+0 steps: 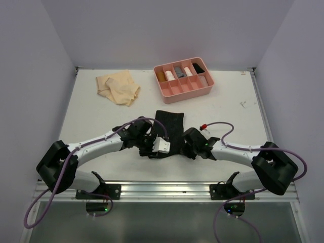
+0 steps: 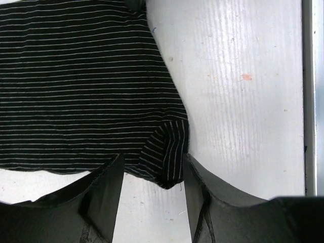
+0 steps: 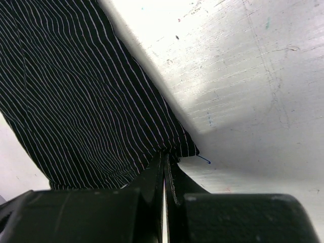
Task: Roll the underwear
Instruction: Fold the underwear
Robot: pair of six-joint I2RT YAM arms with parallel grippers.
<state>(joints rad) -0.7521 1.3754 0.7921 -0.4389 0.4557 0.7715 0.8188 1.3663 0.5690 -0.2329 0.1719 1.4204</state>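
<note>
I log the black underwear (image 1: 170, 123) flat mid-table, long axis running away from my arm bases. The left gripper (image 2: 152, 169) stands apart, straddling a folded near corner. The right gripper (image 3: 166, 161) is pinched closed on another edge (thin stripes show only in wrist views). Open table (image 1: 238, 121) lies to its right.

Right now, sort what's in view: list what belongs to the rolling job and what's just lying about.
Job: black striped cloth underwear, pinched by the right fingers; pink plastic divided tray, holding rolled cloths.
Lying about: pale tan cloth.
</note>
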